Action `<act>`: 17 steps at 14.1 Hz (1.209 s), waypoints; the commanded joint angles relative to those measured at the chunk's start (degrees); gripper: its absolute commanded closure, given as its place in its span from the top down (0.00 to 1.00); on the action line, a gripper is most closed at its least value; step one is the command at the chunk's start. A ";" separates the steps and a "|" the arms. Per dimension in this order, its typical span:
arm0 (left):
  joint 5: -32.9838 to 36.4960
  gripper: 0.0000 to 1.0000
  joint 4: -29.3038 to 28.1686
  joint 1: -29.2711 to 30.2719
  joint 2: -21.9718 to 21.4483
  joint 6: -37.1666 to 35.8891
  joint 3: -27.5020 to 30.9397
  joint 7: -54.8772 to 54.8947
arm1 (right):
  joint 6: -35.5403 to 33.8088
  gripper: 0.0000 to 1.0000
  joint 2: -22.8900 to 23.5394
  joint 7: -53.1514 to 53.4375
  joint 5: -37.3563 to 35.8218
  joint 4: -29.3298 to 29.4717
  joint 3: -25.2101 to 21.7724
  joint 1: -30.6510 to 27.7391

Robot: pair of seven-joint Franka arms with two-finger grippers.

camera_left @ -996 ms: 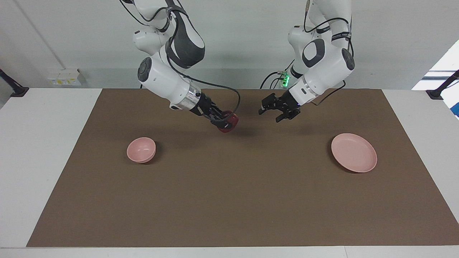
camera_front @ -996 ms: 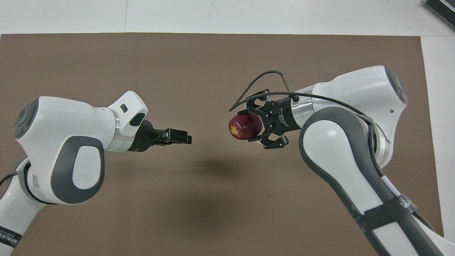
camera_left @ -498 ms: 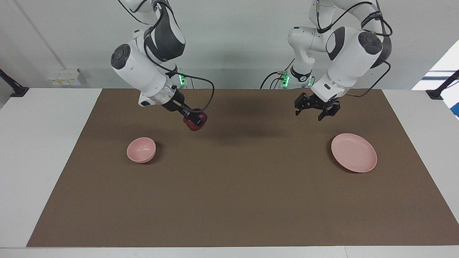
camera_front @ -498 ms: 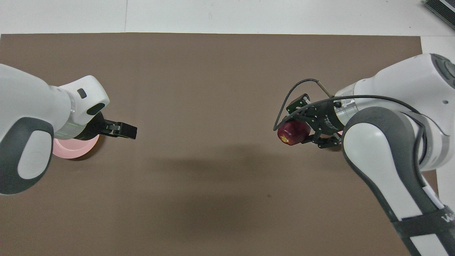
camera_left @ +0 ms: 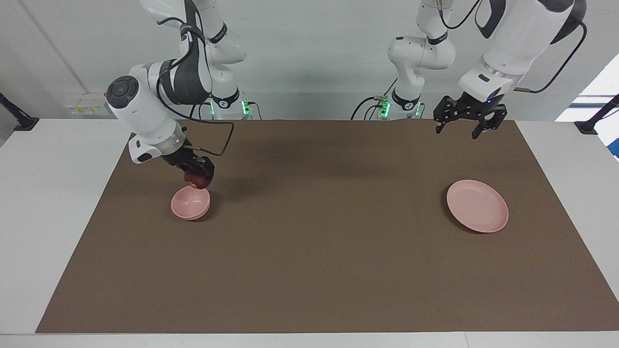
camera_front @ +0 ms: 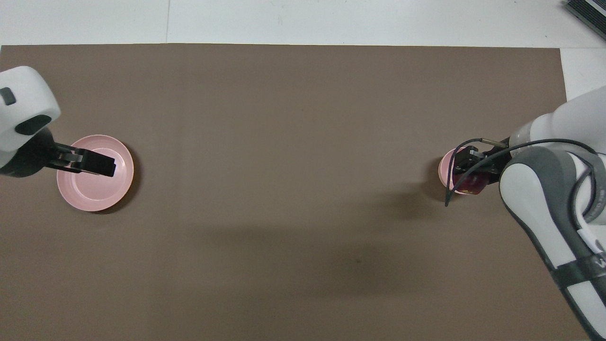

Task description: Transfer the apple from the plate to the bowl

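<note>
1. Over the small, deep, round pale pink bowl (camera_left: 190,202), toward the right arm's end of the surface, the right hand (camera_left: 197,175) was clamped on the small round dark red apple (camera_left: 197,181). From the facing view the apple hung just above the bowl's rim, on the side nearer the robots, not yet inside it.

2. Biggest worry imo: the apple looked about as wide as the bowl's inside. If it wasn't centred when the hand let go, it could have landed on the rim and rolled off onto the brown mat (camera_left: 319,251).

3. That hand came in nearly straight down. Opening could still have nudged the apple sideways, or a finger could have caught the rim and tipped the bowl, which looked light.

4. Dropping from too high was a risk too. A round apple bounces, and a bowl this small doesn't leave much room for error.

5. In the overhead view the right arm and its cable (camera_front: 466,161) covered most of the bowl, so I couldn't judge the centring from up there.

6. The left hand (camera_left: 466,126) was open and empty, high up over the plate, waiting. No trouble from that side.

7. The flat, shallow, round pale pink plate (camera_left: 477,206) sat bare toward the left arm's end, well apart from the bowl.
</note>
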 commanded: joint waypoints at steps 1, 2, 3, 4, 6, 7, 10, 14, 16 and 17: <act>2.14 1.00 5.01 2.27 1.32 -5.33 -0.22 4.24 | 6.17 0.00 1.15 -5.67 -3.73 -1.63 0.81 -1.16; 2.23 1.00 6.59 3.32 1.49 -6.56 -0.13 4.95 | 7.50 0.00 2.12 -7.34 -4.61 -2.41 0.81 -1.77; 2.15 1.00 8.00 5.07 2.10 -7.71 -0.22 5.48 | 9.69 0.00 2.65 -7.97 -4.88 -3.29 0.90 -2.39; 2.15 1.00 9.66 5.69 3.06 -9.29 -0.22 6.00 | 11.28 0.00 3.09 -8.23 -5.23 -4.26 0.90 -2.39; 1.62 1.00 13.18 6.48 4.73 -12.01 -0.13 6.18 | 12.96 0.00 3.35 -8.68 -6.03 -5.75 0.90 -2.39; 1.36 1.00 13.80 7.88 5.18 -12.37 -0.31 6.19 | 13.31 0.00 3.62 -8.68 -6.11 -6.11 0.90 -2.39; 0.30 1.00 13.46 8.25 4.83 -11.94 -0.13 6.19 | 14.28 0.00 4.06 -8.42 -6.12 -6.81 0.99 -1.78; 0.39 1.00 12.32 8.07 2.99 -11.85 -0.57 5.75 | 15.51 0.00 5.20 -8.24 -6.12 -6.81 0.99 -1.69; 0.39 1.00 11.70 8.16 2.63 -11.76 -0.57 5.75 | 16.56 0.00 5.46 -8.24 -6.12 -6.73 0.99 -1.51; 0.39 1.00 11.70 8.25 2.63 -11.76 -0.57 5.75 | 16.65 0.00 5.90 -8.24 -6.12 -6.81 0.99 -1.60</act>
